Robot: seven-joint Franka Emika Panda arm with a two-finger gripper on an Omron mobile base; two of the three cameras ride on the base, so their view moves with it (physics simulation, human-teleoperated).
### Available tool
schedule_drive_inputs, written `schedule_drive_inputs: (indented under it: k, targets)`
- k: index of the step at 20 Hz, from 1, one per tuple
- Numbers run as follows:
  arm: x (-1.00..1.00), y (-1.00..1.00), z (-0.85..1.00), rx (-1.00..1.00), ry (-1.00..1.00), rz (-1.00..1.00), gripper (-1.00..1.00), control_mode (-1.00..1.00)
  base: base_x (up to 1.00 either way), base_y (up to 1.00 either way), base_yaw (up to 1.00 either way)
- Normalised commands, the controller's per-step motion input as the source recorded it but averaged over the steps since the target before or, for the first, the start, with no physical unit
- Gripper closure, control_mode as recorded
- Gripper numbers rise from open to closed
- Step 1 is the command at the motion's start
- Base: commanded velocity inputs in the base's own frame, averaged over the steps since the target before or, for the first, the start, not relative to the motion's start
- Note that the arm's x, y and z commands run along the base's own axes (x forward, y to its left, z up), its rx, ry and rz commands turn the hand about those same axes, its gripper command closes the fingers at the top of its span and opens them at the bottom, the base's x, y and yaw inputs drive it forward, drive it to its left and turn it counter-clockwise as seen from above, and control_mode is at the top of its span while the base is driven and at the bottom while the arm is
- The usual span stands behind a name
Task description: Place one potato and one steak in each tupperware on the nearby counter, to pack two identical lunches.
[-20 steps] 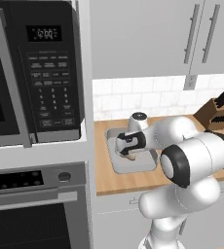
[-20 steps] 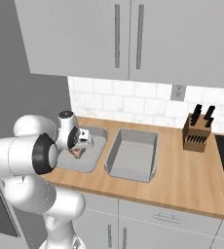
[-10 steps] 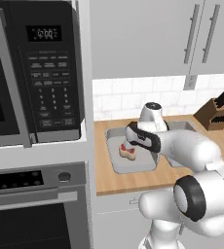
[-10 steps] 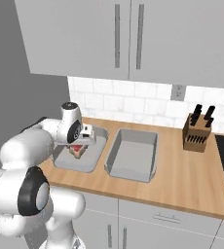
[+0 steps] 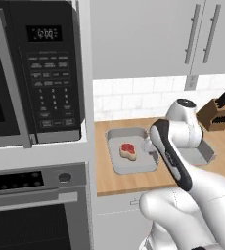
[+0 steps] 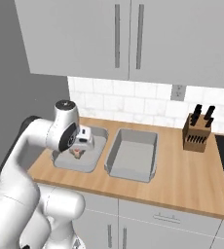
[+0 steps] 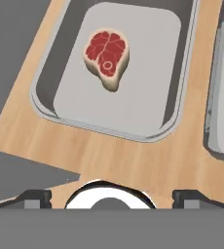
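My gripper (image 7: 109, 197) is wide open and holds nothing.
The steak (image 7: 107, 53) lies flat ahead of my tips, inside the near tupperware (image 7: 46, 92) on the counter (image 7: 133, 160). The other tupperware (image 6: 132, 156), off to one side, looks empty, so I think it needs food too.

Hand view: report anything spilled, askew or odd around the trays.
Nothing stands out. The red, fat-rimmed steak lies flat inside the shallow light-grey rectangular tray, clear of its walls. The second grey tray sits squarely beside it on the light wood-grain counter, with nothing spilled.
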Motion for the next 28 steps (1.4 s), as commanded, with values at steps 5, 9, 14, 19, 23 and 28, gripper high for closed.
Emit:
schedule_drive_inputs:
  k: [5, 9, 14, 19, 23, 28]
  targets:
    - [-1.00, -0.04, 0.86, 0.01, 0.00, 0.00, -1.00, -1.00, 0.00, 0.00, 0.00]
    - [-0.91, 0.00, 0.67, 0.00, 0.00, 0.00, -1.00, -1.00, 0.00, 0.00, 0.00]
    - [-0.23, 0.00, 0.11, 0.00, -0.01, 0.00, -1.00, -1.00, 0.00, 0.00, 0.00]
    - [0.00, 0.00, 0.00, 0.00, 0.00, 0.00, -1.00, -1.00, 0.00, 0.00, 0.00]
    - [-0.06, 0.00, 0.00, 0.00, 0.00, 0.00, -1.00, 1.00, -0.67, -0.19, -0.01]
    - [0.00, 0.00, 0.00, 0.00, 0.00, 0.00, -1.00, 1.00, -1.00, -0.17, 0.24]
